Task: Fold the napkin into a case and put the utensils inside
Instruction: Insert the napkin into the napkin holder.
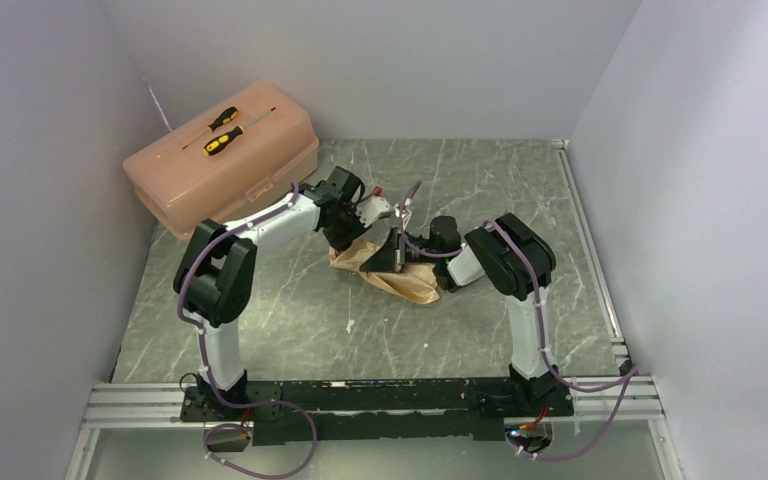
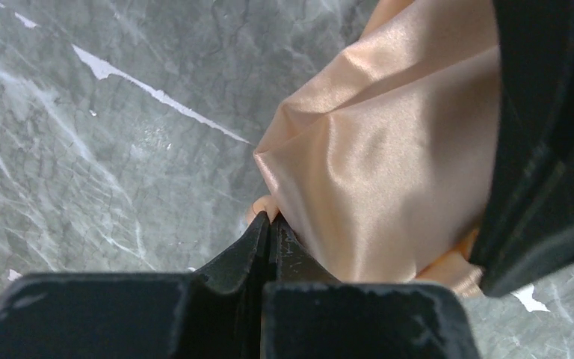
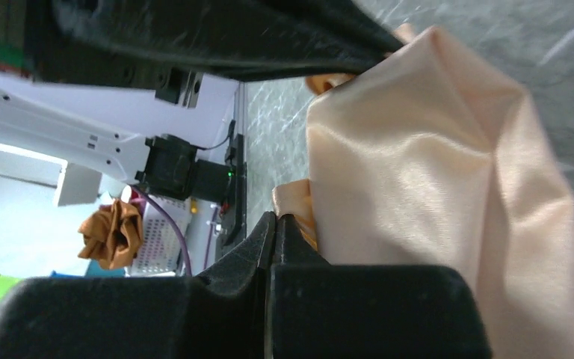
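Pinching the napkin (image 2: 389, 172) mid-worktop with left gripper (image 2: 270, 217) and right gripper (image 3: 276, 217) clamped tight — pull evenly, lay flat.

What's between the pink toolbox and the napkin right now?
In the top view, only the left arm crosses the table between the toolbox and the napkin; nothing loose shows there.

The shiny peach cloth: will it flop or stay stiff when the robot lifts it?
Probably floppy: the shiny peach satin napkin sags in soft creases where the left gripper pinches it. Its glossy sheen suggests it could slip. Thin folds hint it is light.
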Robot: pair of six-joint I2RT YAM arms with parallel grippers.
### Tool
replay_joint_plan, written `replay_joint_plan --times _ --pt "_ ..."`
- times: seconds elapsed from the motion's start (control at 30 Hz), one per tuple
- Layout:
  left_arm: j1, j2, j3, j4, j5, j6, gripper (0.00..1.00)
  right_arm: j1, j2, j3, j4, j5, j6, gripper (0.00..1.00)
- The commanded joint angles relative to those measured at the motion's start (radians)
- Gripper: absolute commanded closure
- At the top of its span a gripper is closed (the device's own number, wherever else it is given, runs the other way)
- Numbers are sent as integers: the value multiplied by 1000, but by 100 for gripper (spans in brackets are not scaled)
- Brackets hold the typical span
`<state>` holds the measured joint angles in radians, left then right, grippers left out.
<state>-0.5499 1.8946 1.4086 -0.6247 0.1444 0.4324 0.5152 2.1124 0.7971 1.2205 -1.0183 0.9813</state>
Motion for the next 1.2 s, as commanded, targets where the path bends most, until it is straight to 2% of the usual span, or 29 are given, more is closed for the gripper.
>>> replay_joint_plan --times 0.0,0.13,0.2,0.33,0.53,0.67,0.87,1.03,1.17 --pt "-20 -51 9 26 25 10 97 -48 7 15 163 3 96 100" --pt "-22 -59 -2 26 26 16 97 -41 -101 24 -220 130 -168 100" --pt "-26 -63 -7 26 26 22 97 -32 -140 38 -340 178 -246 100" --pt "-40 -63 -13 32 22 34 97 -30 -120 85 -373 164 -238 100" --pt "-82 -65 -39 53 -13 71 97 -30 -49 147 -314 92 -167 100" --pt "-101 -69 -65 71 -35 91 97 -32 -30 162 -420 171 -201 100" --pt "-117 -68 -67 76 -50 103 97 -35 3 188 -701 348 -268 100" --pt "-118 -69 -67 70 -52 121 97 -55 12 145 -715 401 -268 100" --pt "-121 -85 -89 53 -41 167 97 -80 54 171 -712 350 -261 100"
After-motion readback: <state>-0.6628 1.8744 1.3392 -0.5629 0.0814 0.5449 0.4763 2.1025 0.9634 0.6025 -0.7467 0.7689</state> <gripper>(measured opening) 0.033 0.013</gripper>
